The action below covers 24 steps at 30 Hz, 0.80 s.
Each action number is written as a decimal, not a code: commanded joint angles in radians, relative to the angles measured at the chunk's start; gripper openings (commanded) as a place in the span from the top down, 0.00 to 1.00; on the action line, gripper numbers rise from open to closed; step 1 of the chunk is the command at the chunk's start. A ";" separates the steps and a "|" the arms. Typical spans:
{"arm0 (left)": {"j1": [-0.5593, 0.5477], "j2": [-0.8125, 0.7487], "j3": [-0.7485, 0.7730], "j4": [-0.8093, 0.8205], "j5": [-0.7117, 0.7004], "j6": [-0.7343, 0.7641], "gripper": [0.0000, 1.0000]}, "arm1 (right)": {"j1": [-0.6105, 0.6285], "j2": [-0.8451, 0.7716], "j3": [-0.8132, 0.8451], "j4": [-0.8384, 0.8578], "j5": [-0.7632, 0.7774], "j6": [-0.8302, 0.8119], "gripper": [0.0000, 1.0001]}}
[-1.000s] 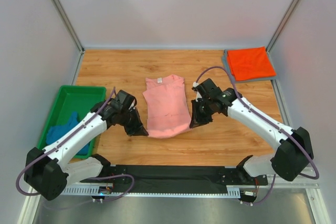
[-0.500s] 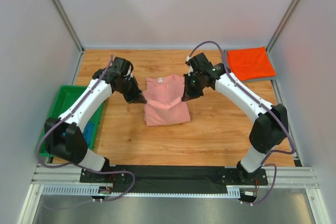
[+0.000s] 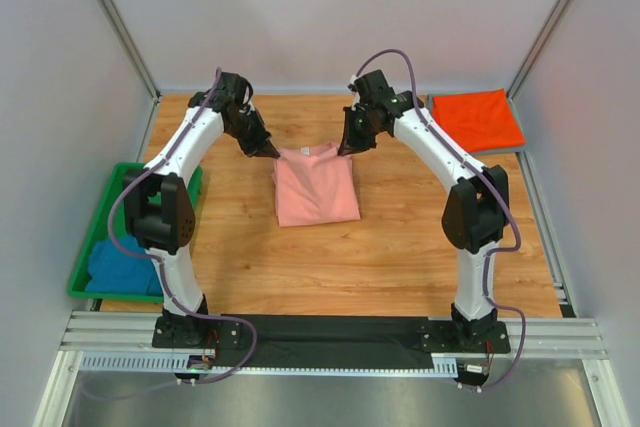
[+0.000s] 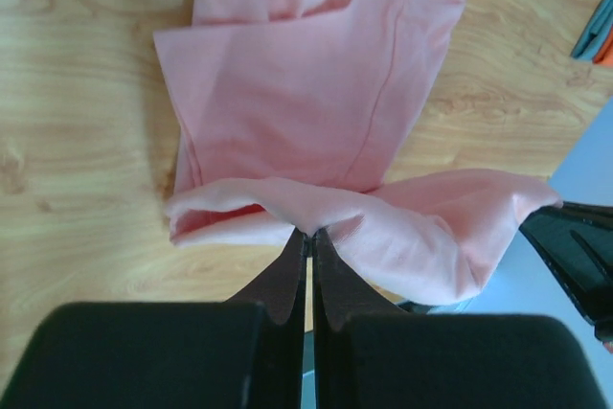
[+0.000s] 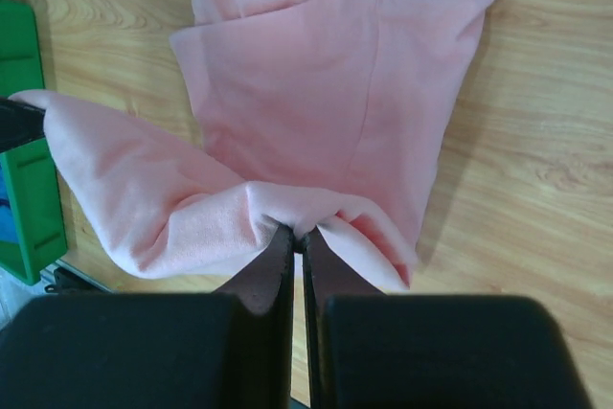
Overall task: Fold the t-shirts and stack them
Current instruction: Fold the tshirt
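Left gripper (image 4: 308, 237) fingers clamped on edge of salmon-pink t-shirt (image 3: 315, 187); right gripper (image 5: 297, 237) same. Shirt mid-frame on table (image 3: 420, 247), gripped edge raised above collar end. Orange-red t-shirt (image 3: 477, 119) upper right; teal-blue t-shirt (image 3: 120, 267) in green bin (image 3: 115, 182), left.

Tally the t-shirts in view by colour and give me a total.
salmon-pink t-shirt: 1
orange-red t-shirt: 1
grey t-shirt, only an edge showing under the orange-red one: 1
teal-blue t-shirt, in the green bin: 1
Total: 4
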 commanded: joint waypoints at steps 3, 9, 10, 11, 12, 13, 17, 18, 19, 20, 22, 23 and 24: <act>0.045 0.139 0.118 0.056 0.091 0.034 1.00 | -0.021 0.124 0.135 0.042 0.005 -0.013 1.00; 0.082 0.247 0.198 0.126 0.116 0.041 1.00 | -0.048 0.219 0.195 0.085 0.005 0.017 1.00; 0.085 0.261 0.219 0.130 0.117 0.043 1.00 | -0.056 0.237 0.201 0.086 0.005 0.021 1.00; 0.089 0.277 0.230 0.138 0.124 0.043 1.00 | -0.059 0.246 0.220 0.086 0.005 0.027 1.00; 0.099 0.304 0.236 0.161 0.151 0.040 1.00 | -0.064 0.254 0.228 0.089 0.010 0.029 1.00; 0.102 0.315 0.244 0.179 0.162 0.037 1.00 | -0.071 0.268 0.234 0.091 0.010 0.029 1.00; 0.116 0.355 0.249 0.288 0.216 0.011 1.00 | -0.094 0.289 0.246 0.135 0.008 0.041 0.99; 0.116 0.364 0.253 0.316 0.220 0.008 1.00 | -0.097 0.296 0.255 0.158 -0.004 0.046 0.99; 0.116 0.376 0.278 0.327 0.223 0.005 1.00 | -0.108 0.314 0.264 0.161 -0.006 0.047 0.99; 0.117 0.392 0.298 0.334 0.225 0.003 0.99 | -0.113 0.325 0.280 0.163 -0.006 0.050 0.98; 0.119 0.456 0.365 0.379 0.249 -0.006 0.89 | -0.125 0.357 0.303 0.184 -0.010 0.050 0.90; 0.120 0.506 0.394 0.395 0.260 -0.009 0.79 | -0.130 0.368 0.309 0.195 -0.010 0.050 0.90; 0.128 0.530 0.446 0.431 0.281 -0.018 0.75 | -0.133 0.374 0.309 0.251 -0.036 0.049 0.87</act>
